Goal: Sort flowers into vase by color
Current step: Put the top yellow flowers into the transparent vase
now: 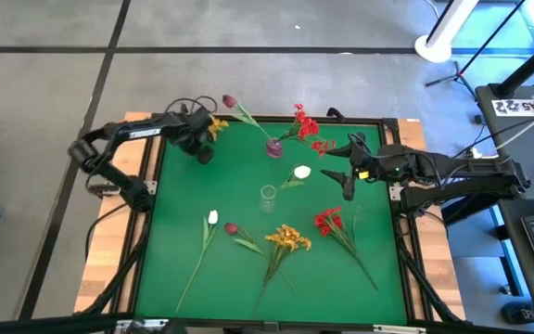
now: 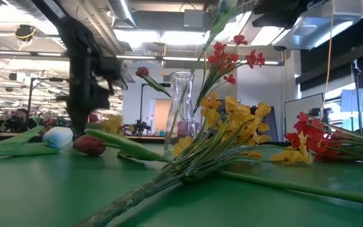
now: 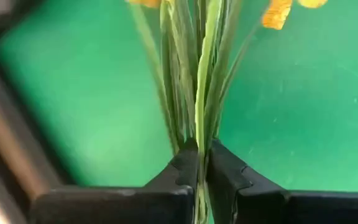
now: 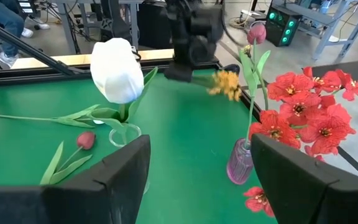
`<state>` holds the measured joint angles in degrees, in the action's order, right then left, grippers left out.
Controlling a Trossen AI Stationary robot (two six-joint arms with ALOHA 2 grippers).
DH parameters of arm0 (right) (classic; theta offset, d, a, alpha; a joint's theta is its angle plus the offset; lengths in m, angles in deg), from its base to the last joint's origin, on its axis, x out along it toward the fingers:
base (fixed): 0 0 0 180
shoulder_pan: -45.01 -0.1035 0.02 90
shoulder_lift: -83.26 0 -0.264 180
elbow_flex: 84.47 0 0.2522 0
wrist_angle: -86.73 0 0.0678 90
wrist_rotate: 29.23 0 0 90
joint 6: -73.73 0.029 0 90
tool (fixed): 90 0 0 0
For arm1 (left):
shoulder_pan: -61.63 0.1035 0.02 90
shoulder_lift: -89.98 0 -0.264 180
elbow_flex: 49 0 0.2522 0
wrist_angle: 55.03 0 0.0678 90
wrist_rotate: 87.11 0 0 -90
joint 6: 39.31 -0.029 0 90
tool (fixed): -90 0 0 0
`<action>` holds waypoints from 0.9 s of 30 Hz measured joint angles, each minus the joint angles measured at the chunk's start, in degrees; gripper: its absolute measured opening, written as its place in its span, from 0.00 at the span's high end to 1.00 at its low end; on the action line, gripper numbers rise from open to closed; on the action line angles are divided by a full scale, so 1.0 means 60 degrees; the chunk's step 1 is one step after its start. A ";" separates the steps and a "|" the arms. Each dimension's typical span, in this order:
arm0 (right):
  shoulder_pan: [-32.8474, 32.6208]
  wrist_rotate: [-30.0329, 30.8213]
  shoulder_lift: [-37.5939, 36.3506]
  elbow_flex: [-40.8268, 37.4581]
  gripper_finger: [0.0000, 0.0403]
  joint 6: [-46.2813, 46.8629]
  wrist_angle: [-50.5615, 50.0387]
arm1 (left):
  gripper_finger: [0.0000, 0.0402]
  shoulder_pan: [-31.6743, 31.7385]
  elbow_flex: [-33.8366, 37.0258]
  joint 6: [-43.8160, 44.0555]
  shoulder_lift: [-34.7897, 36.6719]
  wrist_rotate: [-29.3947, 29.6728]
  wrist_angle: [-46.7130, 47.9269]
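My left gripper (image 1: pixel 202 141) is over the mat's far left corner, shut on a yellow flower (image 1: pixel 217 125), also seen in the right wrist view (image 4: pixel 225 84). My right gripper (image 1: pixel 341 167) hovers open at the mat's right side, facing both vases. A purple vase (image 1: pixel 274 147) holds a maroon tulip (image 1: pixel 229 100) and red flowers (image 1: pixel 306 125). A clear vase (image 1: pixel 268 197) holds a white tulip (image 4: pixel 117 78). Flat on the mat lie a white tulip (image 1: pixel 213 218), a maroon tulip (image 1: pixel 231 228), a yellow bunch (image 1: pixel 288 238) and a red bunch (image 1: pixel 329 221). My left gripper pinches the yellow flower's bundle of thin green stems (image 3: pixel 197 134) between its two fingers (image 3: pixel 229 171). The stems run on past the fingertips, with the yellow blossoms (image 3: pixel 277 12) at the far end. The flower is lifted clear of the mat.
The green mat (image 1: pixel 184 186) sits in a black frame on a wooden table. Both vases stand near the mat's middle and far side. The loose flowers fill the near half. Bare mat lies at the left and at the near right corner.
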<state>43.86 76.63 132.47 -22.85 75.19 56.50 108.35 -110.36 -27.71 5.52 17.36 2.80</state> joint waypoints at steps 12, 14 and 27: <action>0.0007 0.0000 0.0000 -0.0004 0.32 -0.0099 0.0682 | 0.99 -0.0720 -0.0007 0.1638 0.5562 -0.0189 0.0893; 0.0007 0.0012 0.0000 -0.0004 0.32 -0.0217 0.0831 | 0.99 -0.0961 -0.0007 0.1727 0.6272 -0.0679 0.0429; 0.0006 0.2861 -0.0743 0.0614 0.32 -0.0610 0.1158 | 0.99 -0.3911 -0.0025 0.1211 0.7612 -0.3770 -0.5617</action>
<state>43.90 93.80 128.02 -19.16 71.53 63.45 84.89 -110.51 -20.44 51.19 -5.26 -30.90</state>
